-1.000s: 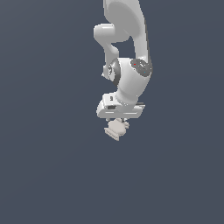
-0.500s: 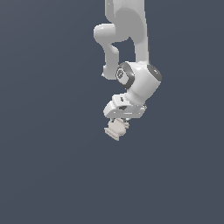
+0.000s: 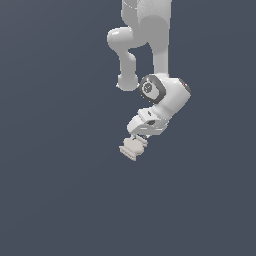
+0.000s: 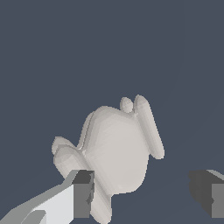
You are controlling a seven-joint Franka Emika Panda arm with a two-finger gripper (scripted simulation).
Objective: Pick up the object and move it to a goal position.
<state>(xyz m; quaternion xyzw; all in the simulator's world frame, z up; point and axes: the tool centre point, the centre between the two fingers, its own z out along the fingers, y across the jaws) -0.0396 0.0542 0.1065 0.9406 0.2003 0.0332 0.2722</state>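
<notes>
The object (image 3: 131, 149) is a small pale beige lumpy figure with a domed middle and stubby lobes. In the exterior view it sits just below the tilted white hand of the arm. My gripper (image 3: 138, 141) is directly over it, angled from the exterior view's right. In the wrist view the object (image 4: 116, 148) fills the middle, partly between the two dark fingertips (image 4: 83, 192). My gripper (image 4: 142, 194) is open: one fingertip is at the object's edge and the other stands clear of it with a gap.
The white arm (image 3: 160, 95) rises above the hand to the top of the exterior view. Around it is a uniform dark grey-blue ground (image 3: 60, 190) with no other objects or edges visible.
The wrist and hand have swung toward the exterior view's right and tilted, so the gripper now comes at the object at a slant. The object has stayed in place.
</notes>
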